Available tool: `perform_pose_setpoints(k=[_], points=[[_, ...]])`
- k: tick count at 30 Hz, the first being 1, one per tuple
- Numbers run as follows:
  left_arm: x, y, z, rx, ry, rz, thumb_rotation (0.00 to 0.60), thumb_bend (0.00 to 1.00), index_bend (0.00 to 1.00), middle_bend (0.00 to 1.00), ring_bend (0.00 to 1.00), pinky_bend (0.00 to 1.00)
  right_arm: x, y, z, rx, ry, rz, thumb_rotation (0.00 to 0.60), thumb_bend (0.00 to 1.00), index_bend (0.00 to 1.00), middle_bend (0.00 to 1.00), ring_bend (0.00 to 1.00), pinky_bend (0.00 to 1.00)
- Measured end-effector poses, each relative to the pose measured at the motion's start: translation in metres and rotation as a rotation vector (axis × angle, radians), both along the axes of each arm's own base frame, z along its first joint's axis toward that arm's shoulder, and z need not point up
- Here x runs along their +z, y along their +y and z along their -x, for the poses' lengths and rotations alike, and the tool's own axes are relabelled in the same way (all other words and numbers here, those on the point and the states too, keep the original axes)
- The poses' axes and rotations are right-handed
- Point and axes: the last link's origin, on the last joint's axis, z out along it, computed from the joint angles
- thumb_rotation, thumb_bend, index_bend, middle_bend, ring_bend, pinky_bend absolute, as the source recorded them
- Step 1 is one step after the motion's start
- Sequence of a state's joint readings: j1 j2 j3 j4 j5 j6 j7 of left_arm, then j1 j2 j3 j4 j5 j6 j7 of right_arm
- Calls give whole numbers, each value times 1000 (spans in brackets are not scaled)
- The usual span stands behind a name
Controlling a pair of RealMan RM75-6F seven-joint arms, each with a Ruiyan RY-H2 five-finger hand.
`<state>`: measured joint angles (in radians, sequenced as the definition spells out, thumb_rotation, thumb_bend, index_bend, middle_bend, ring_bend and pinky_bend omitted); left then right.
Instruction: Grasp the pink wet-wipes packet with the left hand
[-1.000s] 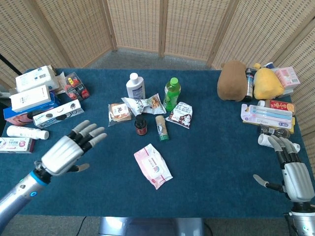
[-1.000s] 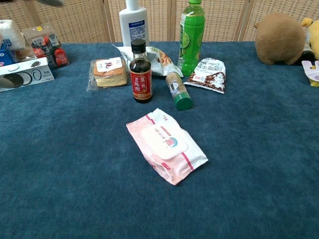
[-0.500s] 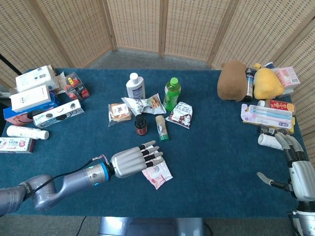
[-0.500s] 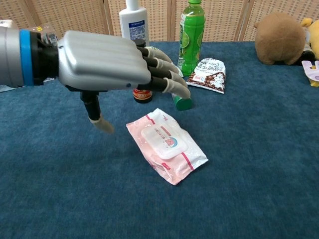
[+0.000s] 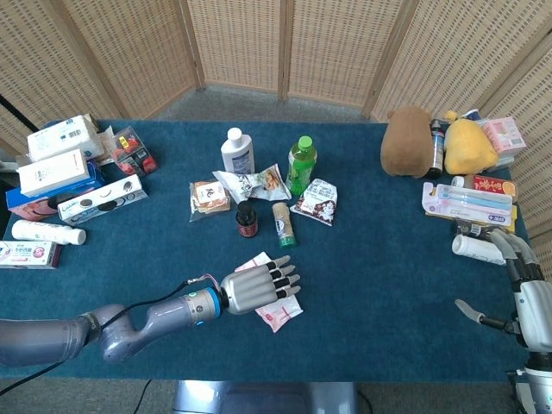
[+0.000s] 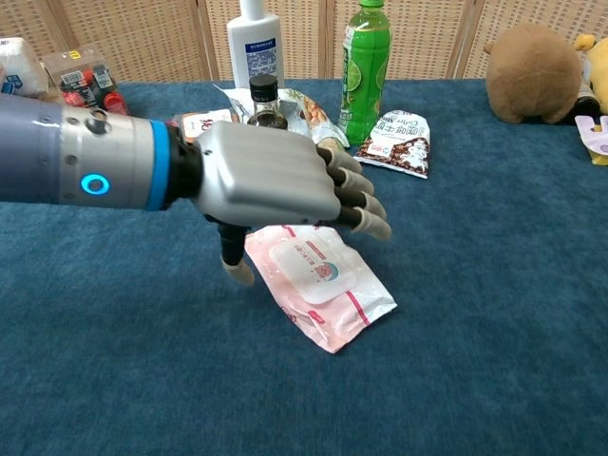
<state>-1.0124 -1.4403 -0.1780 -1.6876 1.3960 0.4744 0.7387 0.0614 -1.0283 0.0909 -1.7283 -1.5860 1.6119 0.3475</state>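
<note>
1. Hovering palm-down over the pink wet-wipes packet [image 6: 318, 285], the left hand [image 6: 275, 176] has its fingers [image 6: 356, 195] stretched out and apart, with the thumb pointing down just beside the packet's left edge; it holds nothing, and whether any part of it touches the packet cannot be told.
2. The packet lies flat on the blue table [image 5: 388, 259], near the front middle, its lid label facing up in the chest view; in the head view the hand covers most of it, so only its ends show [image 5: 280, 315].
3. Behind the packet stands a cluster of goods: a dark sauce bottle [image 5: 247, 220], a green-capped jar on its side [image 5: 284, 223], a green drink bottle [image 5: 302, 162], a white bottle [image 5: 236, 150] and a snack bag [image 5: 316, 202].
4. The right hand [image 5: 530, 297] sits at the table's right edge, well apart from the packet, fingers extended and spread, gripping nothing.
5. Two plush toys, one brown [image 5: 410, 141] and one yellow [image 5: 470, 145], rest at the far right; boxes [image 5: 53, 171] are stacked at the far left.
</note>
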Motion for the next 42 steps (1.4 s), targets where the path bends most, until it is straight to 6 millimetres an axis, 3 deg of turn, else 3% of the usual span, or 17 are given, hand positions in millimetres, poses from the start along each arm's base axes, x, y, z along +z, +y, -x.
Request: perform_pose_setpoints(k=[11, 12, 13, 14, 15, 16, 17, 18, 19, 21, 22, 28, 34, 42], points=[[-29, -4, -5, 7, 49, 6, 600, 0, 0, 0, 0, 0, 7, 0, 1, 1, -35, 16, 600, 0, 0, 0, 0, 0], [-31, -4, -5, 15, 50, 5, 600, 0, 2, 0, 0, 7, 8, 0, 1, 0, -35, 17, 600, 0, 0, 0, 0, 0], [-33, -5, -6, 24, 49, 5, 600, 0, 44, 0, 0, 85, 8, 0, 2, 0, -36, 18, 600, 0, 0, 0, 0, 0], [-35, -5, -6, 36, 46, 5, 600, 0, 151, 0, 83, 270, 8, 0, 2, -1, -37, 19, 600, 0, 0, 0, 0, 0], [-37, -6, -7, 45, 43, 5, 600, 0, 280, 63, 252, 493, 9, 0, 2, -1, -39, 19, 600, 0, 0, 0, 0, 0], [-39, -7, -8, 50, 40, 2, 600, 0, 392, 183, 440, 660, 9, 0, 2, -1, -40, 21, 600, 0, 0, 0, 0, 0], [-42, -9, -9, 56, 39, -1, 600, 0, 509, 380, 667, 807, 9, 0, 2, 1, -42, 22, 600, 0, 0, 0, 0, 0], [-43, -10, -9, 62, 39, -2, 600, 0, 622, 586, 812, 887, 9, 0, 2, 3, -42, 23, 600, 0, 0, 0, 0, 0], [-45, -11, -8, 64, 43, -3, 600, 0, 707, 703, 885, 921, 9, 0, 1, 5, -43, 23, 600, 0, 0, 0, 0, 0], [-48, -15, -7, 50, 57, -11, 600, 0, 859, 851, 971, 952, 10, 1, 0, 10, -47, 25, 600, 0, 0, 0, 0, 0], [-49, -16, -7, 46, 62, -15, 600, 0, 889, 882, 990, 959, 10, 1, 0, 11, -48, 25, 600, 0, 0, 0, 0, 0], [-43, -21, -9, 57, 41, -43, 600, 0, 912, 917, 1000, 967, 10, 2, -1, 16, -51, 27, 600, 0, 0, 0, 0, 0], [-10, -14, -17, 72, -17, -99, 600, 0, 914, 917, 1000, 968, 9, 2, -2, 16, -45, 24, 600, 0, 0, 0, 0, 0], [55, -7, -25, 86, -96, -184, 600, 0, 916, 916, 1000, 967, 7, 2, -4, 21, -33, 19, 600, 0, 0, 0, 0, 0]])
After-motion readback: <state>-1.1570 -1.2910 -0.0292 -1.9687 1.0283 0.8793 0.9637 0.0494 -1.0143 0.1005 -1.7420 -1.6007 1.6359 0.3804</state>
